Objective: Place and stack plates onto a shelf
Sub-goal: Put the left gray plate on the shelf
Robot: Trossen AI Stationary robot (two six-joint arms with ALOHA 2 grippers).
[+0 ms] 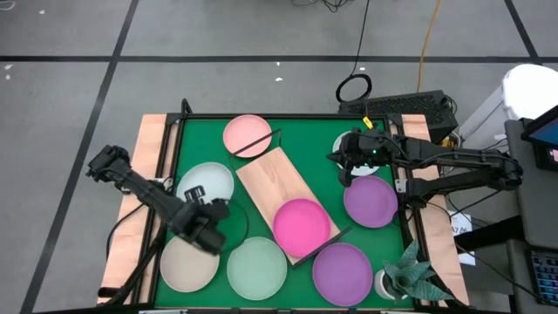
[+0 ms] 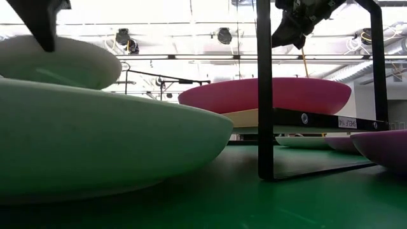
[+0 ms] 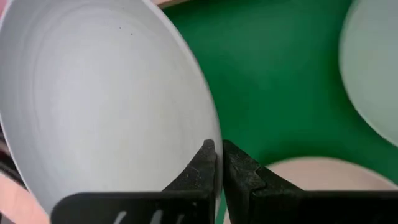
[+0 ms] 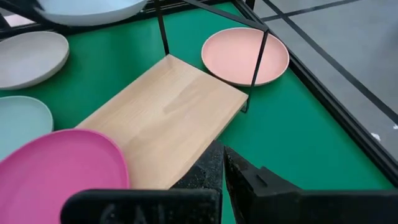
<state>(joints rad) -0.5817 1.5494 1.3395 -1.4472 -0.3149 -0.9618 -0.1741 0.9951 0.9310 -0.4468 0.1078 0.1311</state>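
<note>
While the left gripper (image 1: 199,218) pinches the rim of a pale blue plate (image 1: 206,184) near the mat's left edge, the right gripper (image 1: 346,162), fingers closed on nothing, hangs over open green mat (image 1: 305,139) beside the shelf (image 1: 270,174). 1 magenta plate (image 1: 302,226) fills the shelf's near end, its far half bare wood. A salmon plate (image 1: 247,135) lies under the far wire frame; 2 purple plates (image 1: 370,201) crowd the right side.

the wooden shelf (image 1: 272,179) on the green mat (image 1: 305,148) bears one magenta plate (image 1: 301,225).
</note>
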